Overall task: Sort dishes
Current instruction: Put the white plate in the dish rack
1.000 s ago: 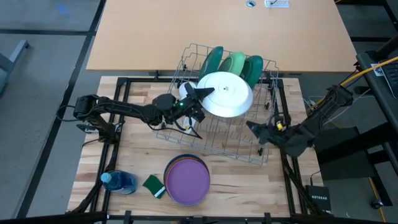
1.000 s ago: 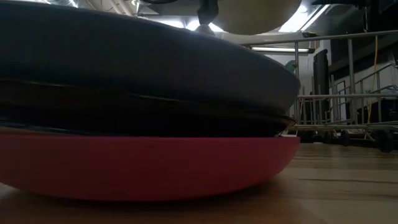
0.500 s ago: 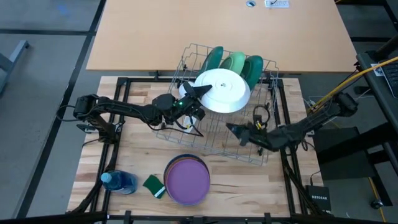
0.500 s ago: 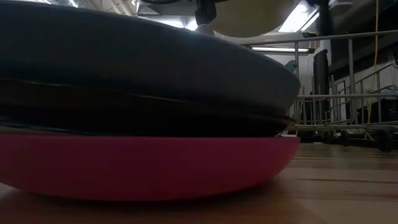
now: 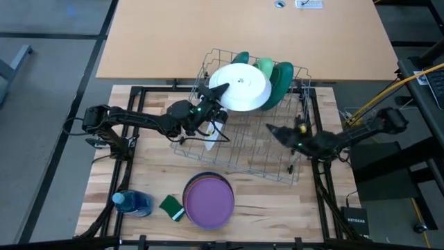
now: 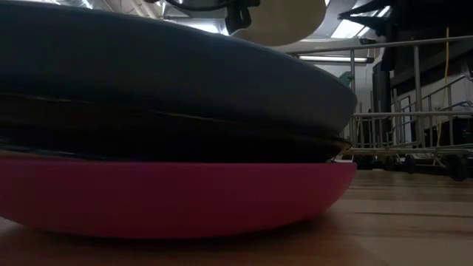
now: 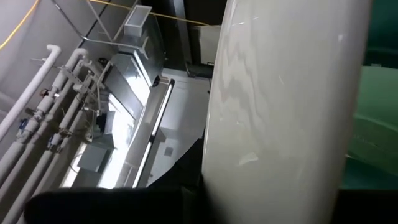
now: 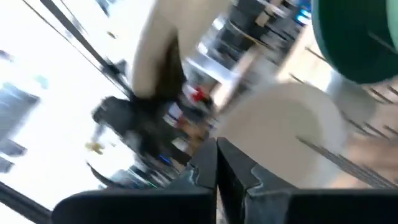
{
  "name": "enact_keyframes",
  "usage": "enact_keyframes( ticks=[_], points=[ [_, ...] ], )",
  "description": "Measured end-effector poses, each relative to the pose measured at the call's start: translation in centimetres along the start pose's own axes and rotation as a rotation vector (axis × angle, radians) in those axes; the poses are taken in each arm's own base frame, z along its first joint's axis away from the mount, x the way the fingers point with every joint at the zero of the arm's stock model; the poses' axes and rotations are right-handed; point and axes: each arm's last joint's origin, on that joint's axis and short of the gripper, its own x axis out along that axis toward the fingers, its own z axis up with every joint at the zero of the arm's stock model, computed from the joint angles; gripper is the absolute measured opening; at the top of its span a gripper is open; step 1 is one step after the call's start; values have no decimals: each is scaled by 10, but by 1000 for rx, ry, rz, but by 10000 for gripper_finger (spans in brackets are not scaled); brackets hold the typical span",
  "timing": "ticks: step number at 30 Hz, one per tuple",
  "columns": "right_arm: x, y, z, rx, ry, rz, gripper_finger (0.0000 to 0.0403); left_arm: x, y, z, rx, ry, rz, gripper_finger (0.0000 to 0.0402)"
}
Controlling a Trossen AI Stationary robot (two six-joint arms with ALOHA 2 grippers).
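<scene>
My left gripper [image 5: 220,89] pinches the round glossy white ceramic plate [image 5: 241,87] by its rim above the wire rack [image 5: 236,149]. It looks stiff, slippery, breakable. My right gripper [image 5: 272,130], shut and empty, hangs opposite over the rack.

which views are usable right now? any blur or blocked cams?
High view: sharp, evenly lit, white plate in the left hand over the rack. Low view: almost filled by the near plate stack, dark against ceiling lights. Left wrist view: plate fills most of the right half, glare behind. Right wrist view: heavy motion blur, overexposed background.
</scene>
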Motion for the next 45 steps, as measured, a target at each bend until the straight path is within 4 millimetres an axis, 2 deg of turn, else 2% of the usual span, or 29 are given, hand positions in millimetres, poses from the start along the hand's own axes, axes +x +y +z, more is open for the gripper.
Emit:
enact_keyframes(
  ticks=[3, 6, 13, 18, 21, 26, 39, 42, 45],
  points=[
    [-14, -8, 11, 72, -70, 144, 11, 0, 0, 0, -5, -3, 0, 48],
    [-20, -13, 17, 124, -118, 200, 14, -1, 0, 1, -23, -16, -3, 48],
    [-15, -12, 24, 133, -170, 207, 16, -4, -6, 6, -26, -72, -55, 48],
    [-12, -11, 27, 236, -144, 246, 16, -8, -10, 10, -3, -100, -86, 48],
    [-11, -13, 24, 297, -121, 223, 16, -10, -10, 12, 3, -106, -86, 48],
    [-10, -17, 22, 288, -149, 156, 17, -9, -10, 12, 8, -101, -86, 48],
    [-10, -16, 22, 305, -124, 175, 17, -9, -10, 12, 10, -101, -86, 48],
    [-9, -18, 19, 285, -107, 153, 29, -9, -10, 12, 10, -101, -86, 48],
    [-8, -22, 16, 258, -100, 108, 58, -9, -10, 12, 12, -101, -87, 48]
  ],
)
